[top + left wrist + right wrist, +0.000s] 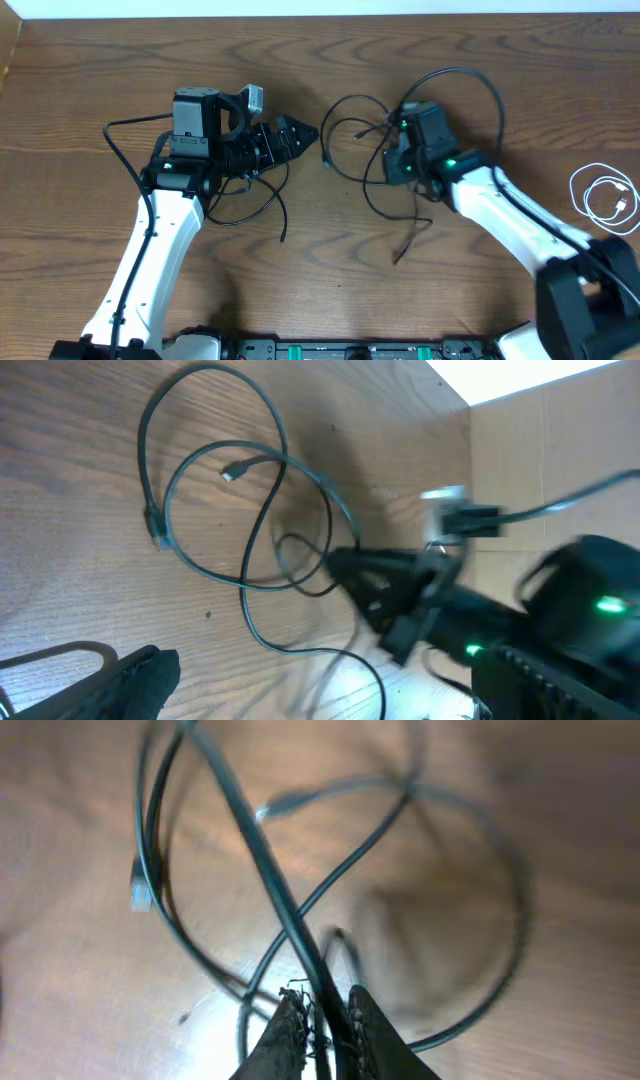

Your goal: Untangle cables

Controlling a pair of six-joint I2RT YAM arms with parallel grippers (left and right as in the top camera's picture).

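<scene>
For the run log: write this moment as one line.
right gripper: shut on black cable | left gripper: open, empty | white cable: aside, coiled

The table is brown wood. Its strong grain runs mostly from nine to three o'clock, with oval swirls near the middle. In the overhead view a white strip borders its edge at twelve o'clock. In the left wrist view a tan panel stands past the table's edge toward two o'clock, with bright white above it.
</scene>
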